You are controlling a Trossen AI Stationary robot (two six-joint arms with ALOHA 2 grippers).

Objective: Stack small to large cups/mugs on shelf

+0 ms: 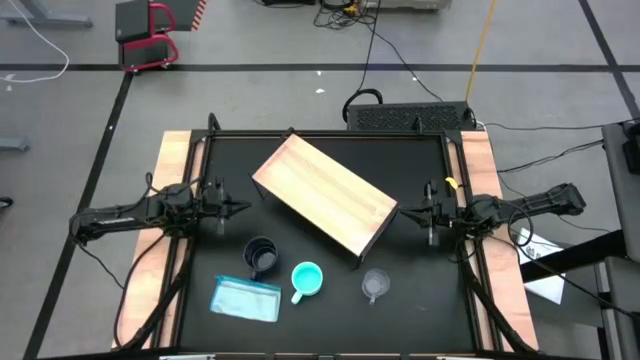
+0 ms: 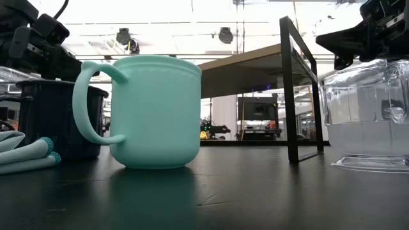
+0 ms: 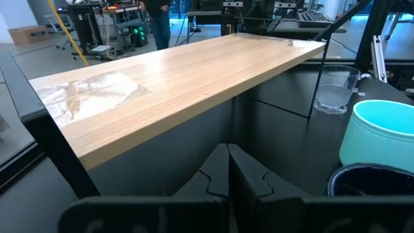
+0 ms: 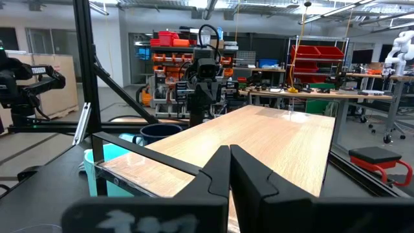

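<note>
The light-wood shelf (image 1: 325, 198) stands slantwise on its dark legs on the black table's middle. In front of it, in a row near the table's near edge, stand the dark navy mug (image 1: 261, 256), the turquoise mug (image 1: 306, 280) and the small clear cup (image 1: 375, 285), each upright on its base. My left gripper (image 1: 243, 208) hovers shut at the table's left side, pointing at the shelf, touching nothing. My right gripper (image 1: 405, 211) hovers shut at the table's right side, facing the shelf's right end. In the left wrist view the shelf top (image 3: 174, 84) lies ahead of the shut fingers (image 3: 228, 171).
A flat light-blue packet (image 1: 246, 298) lies at the near left, beside the navy mug. The table has wooden side strips (image 1: 172, 170) under both arms. A black box with cables (image 1: 410, 116) sits past the far edge. Bare black tabletop lies on both sides of the shelf.
</note>
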